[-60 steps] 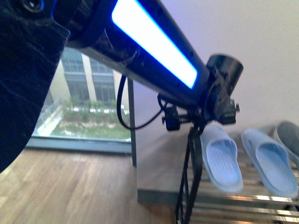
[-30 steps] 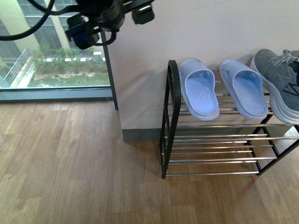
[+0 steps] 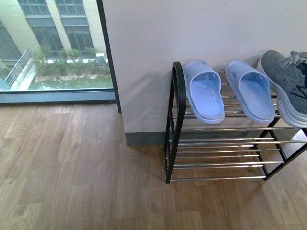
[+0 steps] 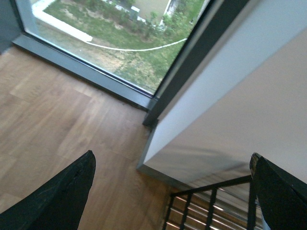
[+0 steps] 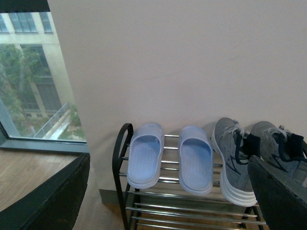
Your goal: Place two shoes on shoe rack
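Grey knit, with thick white soles: the two shoes (image 5: 259, 163) lie side by side on the top shelf of the shoe rack (image 5: 144, 201), just beside two pale blue slippers (image 5: 170, 155). They are well apart from my right gripper (image 5: 168, 201), whose dark fingers (image 5: 45, 201) stand wide and hold nothing. My left gripper (image 4: 172, 191) is also spread wide and empty, over the wooden floor (image 4: 57, 120) near the rack's end frame.

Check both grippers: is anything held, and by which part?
Nothing is held. Left gripper and right gripper are open and empty; both grey knit sneakers rest on the rack.
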Tool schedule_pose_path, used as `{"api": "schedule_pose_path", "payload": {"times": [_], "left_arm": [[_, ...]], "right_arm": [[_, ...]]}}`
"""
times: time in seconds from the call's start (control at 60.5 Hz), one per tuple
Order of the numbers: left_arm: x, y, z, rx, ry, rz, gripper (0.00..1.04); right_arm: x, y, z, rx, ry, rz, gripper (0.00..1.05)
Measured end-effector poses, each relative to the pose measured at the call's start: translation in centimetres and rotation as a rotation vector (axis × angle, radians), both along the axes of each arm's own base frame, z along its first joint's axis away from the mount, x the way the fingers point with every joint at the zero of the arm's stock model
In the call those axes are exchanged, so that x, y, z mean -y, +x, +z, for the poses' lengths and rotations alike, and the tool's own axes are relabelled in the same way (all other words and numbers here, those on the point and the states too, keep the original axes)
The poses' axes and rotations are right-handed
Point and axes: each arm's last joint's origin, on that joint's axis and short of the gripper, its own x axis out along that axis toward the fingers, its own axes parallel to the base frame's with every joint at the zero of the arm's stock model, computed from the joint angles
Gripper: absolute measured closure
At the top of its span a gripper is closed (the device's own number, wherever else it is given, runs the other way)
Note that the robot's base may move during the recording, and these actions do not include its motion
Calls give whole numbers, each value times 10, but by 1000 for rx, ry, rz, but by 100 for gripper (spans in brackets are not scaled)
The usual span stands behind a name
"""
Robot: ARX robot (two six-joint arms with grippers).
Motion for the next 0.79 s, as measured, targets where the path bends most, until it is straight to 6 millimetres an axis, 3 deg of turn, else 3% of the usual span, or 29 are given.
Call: {"api": "schedule_pose_path", "payload": {"times": [0.264, 0.463, 0.579, 0.678, 0.793], "left_arm": [[-60, -93, 65, 118, 87, 76, 9], [-72, -140, 70, 145, 114, 70, 9], [-72, -148, 73, 168, 120, 67, 9], [-66, -158, 55, 384, 304, -179, 34], [-60, -171, 35, 402, 385, -205, 55]], "right_arm": [[0, 0, 0, 0, 0, 0, 9], [0, 0, 0, 0, 0, 0, 9], [0, 0, 0, 0, 0, 0, 9], [0, 0, 0, 0, 0, 0, 9], [0, 0, 0, 0, 0, 0, 9]]}}
